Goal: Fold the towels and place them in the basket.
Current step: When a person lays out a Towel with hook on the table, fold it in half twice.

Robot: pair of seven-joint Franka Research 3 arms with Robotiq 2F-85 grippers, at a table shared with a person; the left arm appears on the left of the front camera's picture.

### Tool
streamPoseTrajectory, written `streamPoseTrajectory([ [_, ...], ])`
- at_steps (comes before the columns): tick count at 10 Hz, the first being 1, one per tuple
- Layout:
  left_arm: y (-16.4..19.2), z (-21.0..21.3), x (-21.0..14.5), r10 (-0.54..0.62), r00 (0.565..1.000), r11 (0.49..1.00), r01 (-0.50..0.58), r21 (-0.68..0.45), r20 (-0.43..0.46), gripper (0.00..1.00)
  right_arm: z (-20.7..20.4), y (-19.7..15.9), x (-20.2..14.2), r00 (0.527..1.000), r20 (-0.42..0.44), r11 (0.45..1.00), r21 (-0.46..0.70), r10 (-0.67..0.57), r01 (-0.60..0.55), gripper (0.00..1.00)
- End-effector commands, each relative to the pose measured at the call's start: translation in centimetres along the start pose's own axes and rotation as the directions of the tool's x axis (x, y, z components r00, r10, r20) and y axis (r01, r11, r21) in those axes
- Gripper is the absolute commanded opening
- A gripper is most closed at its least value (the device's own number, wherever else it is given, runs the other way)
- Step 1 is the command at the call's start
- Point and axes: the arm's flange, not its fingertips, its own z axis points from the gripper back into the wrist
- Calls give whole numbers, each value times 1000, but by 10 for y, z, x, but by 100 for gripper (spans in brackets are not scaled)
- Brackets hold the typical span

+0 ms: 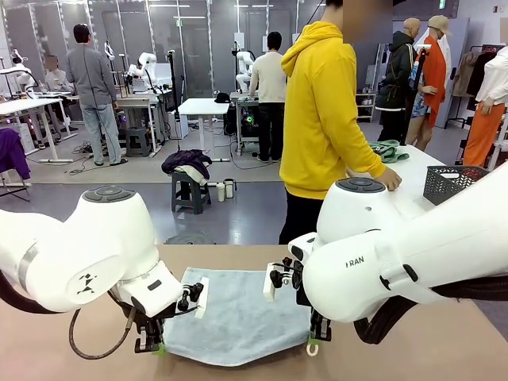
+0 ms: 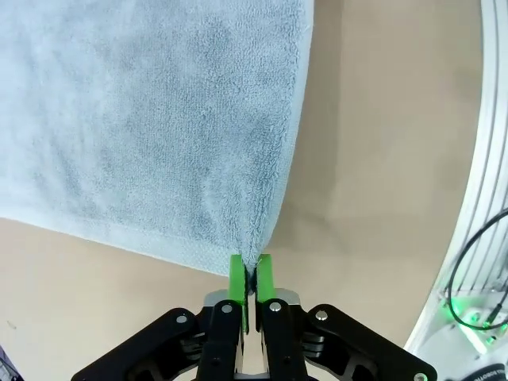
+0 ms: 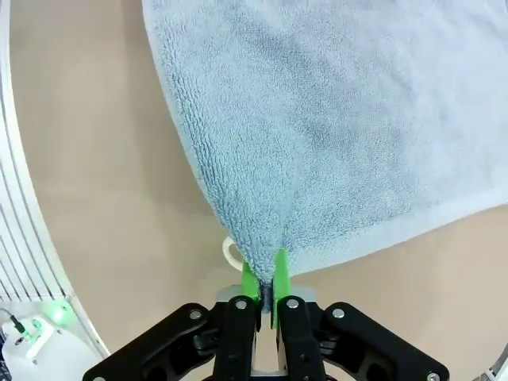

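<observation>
Front view: a soft, light grey-blue towel lies flat and spread out on the brown bench, close to the robot's edge. The left pincer is pressed together on the towel's near left corner. The right pincer is pressed together on its near right corner.

In the left wrist view the green pads pinch the very tip of the corner, and the cloth puckers up a little there. The right wrist view shows the same, and a small white tag loop pokes out just beside the pads.

Bare bench shows on both sides of the towel and past its far edge.

The dark basket stands well apart on a white table at the far right, with green towels near it. A person in yellow stands beside that table, one hand on it.
</observation>
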Motion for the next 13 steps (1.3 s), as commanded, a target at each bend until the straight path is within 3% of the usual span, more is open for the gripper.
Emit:
streamPoseTrajectory([
  [1, -1, -1, 0, 0, 1000, 1000, 0, -2, -1, 0, -7, -1, -2, 1000, -11, 1000, 1, 7, -6, 0],
  [5, -1, -1, 0, 0, 1000, 1000, 0, -2, -1, 0, -7, -1, -2, 1000, -11, 1000, 1, 7, -6, 0],
  [6, 0, -1, 0, 1, 1000, 1000, -1, -1, -1, 7, -5, 0, -1, 1000, -9, 1000, 9, 2, -2, 8],
  [13, 110, 43, 26, 80, 996, 996, -79, -34, 33, 7, 31, -95, 28, 979, -24, 968, 150, -200, 202, 8],
])
